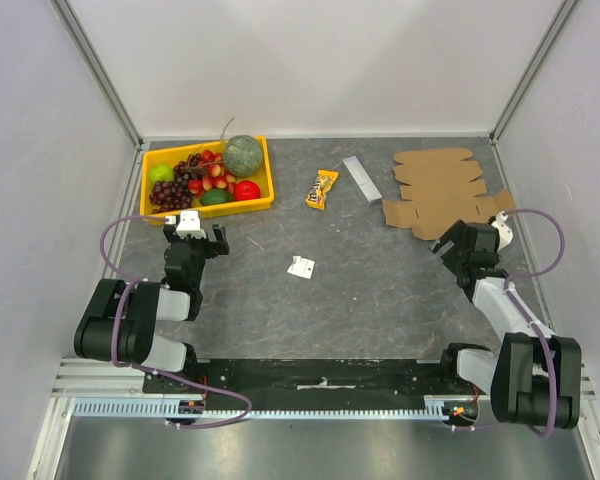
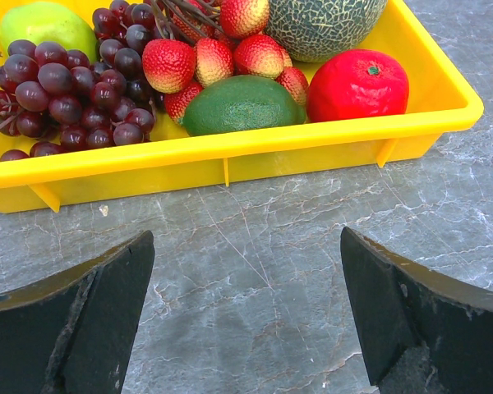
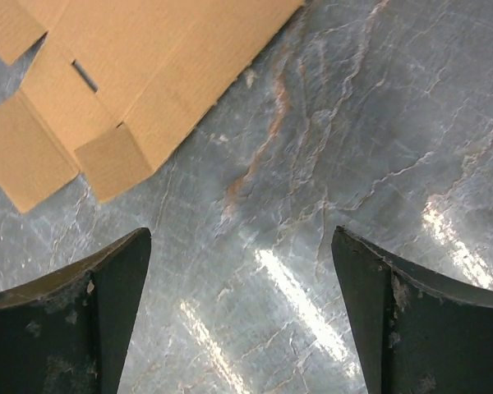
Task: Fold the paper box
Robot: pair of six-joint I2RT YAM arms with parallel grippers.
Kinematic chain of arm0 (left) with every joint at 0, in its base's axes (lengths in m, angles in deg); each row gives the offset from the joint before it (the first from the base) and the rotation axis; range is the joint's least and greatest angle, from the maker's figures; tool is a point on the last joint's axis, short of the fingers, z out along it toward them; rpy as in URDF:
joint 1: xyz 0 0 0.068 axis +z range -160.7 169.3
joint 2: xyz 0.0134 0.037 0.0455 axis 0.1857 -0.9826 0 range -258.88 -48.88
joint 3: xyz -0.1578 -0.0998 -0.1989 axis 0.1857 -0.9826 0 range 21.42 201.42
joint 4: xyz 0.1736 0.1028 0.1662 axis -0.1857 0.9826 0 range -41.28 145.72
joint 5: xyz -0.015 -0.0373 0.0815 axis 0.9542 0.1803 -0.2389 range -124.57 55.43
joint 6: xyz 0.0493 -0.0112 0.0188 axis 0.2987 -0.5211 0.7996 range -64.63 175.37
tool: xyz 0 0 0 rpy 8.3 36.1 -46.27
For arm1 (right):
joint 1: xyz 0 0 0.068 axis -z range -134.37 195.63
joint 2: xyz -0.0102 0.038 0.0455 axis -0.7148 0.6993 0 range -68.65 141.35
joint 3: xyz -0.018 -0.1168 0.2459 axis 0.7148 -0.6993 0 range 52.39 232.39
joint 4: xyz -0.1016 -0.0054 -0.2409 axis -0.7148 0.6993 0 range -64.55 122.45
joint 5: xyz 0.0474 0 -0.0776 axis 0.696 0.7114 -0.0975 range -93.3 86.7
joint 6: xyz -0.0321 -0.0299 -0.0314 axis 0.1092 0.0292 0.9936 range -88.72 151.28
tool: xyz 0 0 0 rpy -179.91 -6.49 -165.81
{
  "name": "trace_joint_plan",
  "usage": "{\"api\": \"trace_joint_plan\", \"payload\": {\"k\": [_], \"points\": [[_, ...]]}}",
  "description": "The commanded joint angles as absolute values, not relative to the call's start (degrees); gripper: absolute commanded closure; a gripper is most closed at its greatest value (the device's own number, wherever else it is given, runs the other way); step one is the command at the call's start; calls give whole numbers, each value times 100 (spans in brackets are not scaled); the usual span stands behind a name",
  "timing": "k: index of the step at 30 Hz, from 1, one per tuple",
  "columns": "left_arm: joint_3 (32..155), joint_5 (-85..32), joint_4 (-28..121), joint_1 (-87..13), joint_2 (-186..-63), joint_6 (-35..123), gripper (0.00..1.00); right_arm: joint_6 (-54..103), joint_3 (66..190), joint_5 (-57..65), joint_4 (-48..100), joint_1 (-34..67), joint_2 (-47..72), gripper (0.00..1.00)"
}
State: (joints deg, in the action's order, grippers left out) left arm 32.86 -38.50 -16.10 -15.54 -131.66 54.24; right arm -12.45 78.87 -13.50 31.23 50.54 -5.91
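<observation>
The paper box [image 1: 437, 188] is a flat brown die-cut cardboard sheet with flaps and tabs, lying at the back right of the table. Its near edge and a slotted flap show in the right wrist view [image 3: 107, 90]. My right gripper [image 1: 450, 243] is open and empty just in front of the sheet's near edge, over bare table [image 3: 241, 271]. My left gripper [image 1: 202, 236] is open and empty on the left, just in front of the yellow fruit tray, over bare table [image 2: 246, 279].
A yellow tray [image 1: 265, 195] of fruit stands at the back left; its front wall crosses the upper part of the left wrist view [image 2: 230, 156]. A small grey bar [image 1: 361, 179], a snack packet [image 1: 322, 188] and a small white scrap [image 1: 301, 266] lie mid-table.
</observation>
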Motion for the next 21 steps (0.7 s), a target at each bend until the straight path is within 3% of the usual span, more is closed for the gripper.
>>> {"api": "trace_joint_plan", "payload": {"k": [1,11,21], "points": [[3381,-3844,-1791,-1545,-13167,5660,0,-1609,8105,-745,2678,5555,-256,2],[3381,-3853,-1790,-1536,-13176,5651,0,-1768,8166,943,2202,6953,526,2],[3390,-3853,-1790,-1545,-13176,5660,0,-2058,7929,1322,1745,7217,641,3]]}}
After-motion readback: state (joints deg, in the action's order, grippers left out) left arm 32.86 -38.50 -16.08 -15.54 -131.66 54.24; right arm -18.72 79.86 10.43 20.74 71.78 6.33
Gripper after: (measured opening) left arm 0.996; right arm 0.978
